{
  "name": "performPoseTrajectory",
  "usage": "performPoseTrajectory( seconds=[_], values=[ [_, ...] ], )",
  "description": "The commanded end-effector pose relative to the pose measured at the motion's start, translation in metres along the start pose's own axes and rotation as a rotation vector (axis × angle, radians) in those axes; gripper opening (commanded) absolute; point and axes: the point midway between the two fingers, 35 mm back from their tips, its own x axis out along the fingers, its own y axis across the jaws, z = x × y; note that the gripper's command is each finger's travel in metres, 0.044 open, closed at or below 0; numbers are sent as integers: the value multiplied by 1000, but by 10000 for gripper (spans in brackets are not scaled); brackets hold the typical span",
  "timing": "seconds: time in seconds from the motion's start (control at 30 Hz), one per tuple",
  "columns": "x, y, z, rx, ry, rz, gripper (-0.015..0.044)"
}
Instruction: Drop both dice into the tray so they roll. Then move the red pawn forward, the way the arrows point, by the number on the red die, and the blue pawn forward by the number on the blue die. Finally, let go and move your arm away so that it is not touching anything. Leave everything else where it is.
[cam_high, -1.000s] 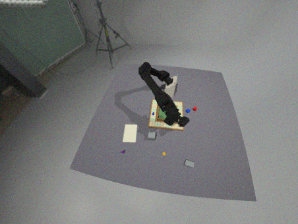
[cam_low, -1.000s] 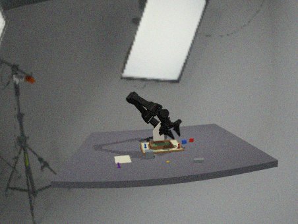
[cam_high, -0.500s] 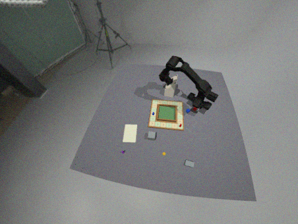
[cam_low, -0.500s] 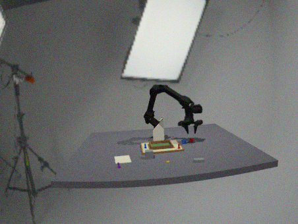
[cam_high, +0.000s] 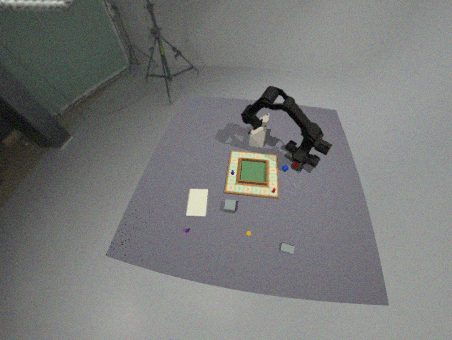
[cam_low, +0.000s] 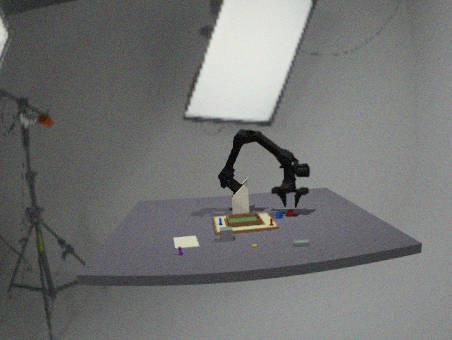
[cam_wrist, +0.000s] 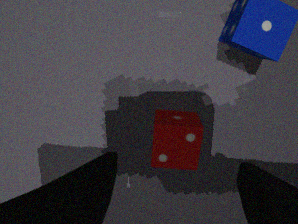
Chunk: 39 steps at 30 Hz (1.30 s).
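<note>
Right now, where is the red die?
In the wrist view the red die lies on the table below the open gripper; in the top view it is just right of the blue die.

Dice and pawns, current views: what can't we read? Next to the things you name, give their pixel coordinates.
- Red die (cam_high: 295, 165) (cam_low: 290, 213) (cam_wrist: 176, 146), top view: partly covered by the gripper (cam_high: 305, 165) (cam_low: 291, 206) (cam_wrist: 178, 167).
- Blue die (cam_high: 285, 168) (cam_low: 279, 215) (cam_wrist: 265, 27), wrist: cut by the top edge; its pips are too small in top and exterior.
- Red pawn (cam_high: 273, 190) (cam_low: 271, 221), blue pawn (cam_high: 232, 172) (cam_low: 220, 221): outside the wrist view; exact squares too blurred in exterior.
</note>
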Motion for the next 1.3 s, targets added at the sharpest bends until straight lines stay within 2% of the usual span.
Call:
performPoseTrajectory(
  seconds=[0.0,0.63,0.83,1.07,1.17,1.27],
  values=[
    [6,0,0,-2,-4,0,275],
    [34,0,1,-2,-5,-1,275],
    [34,0,1,-2,-5,-1,118],
    [34,0,1,-2,-5,-1,71],
    [33,0,1,-13,-8,4,0],
    [23,2,1,-42,-14,18,0]
  ],
)
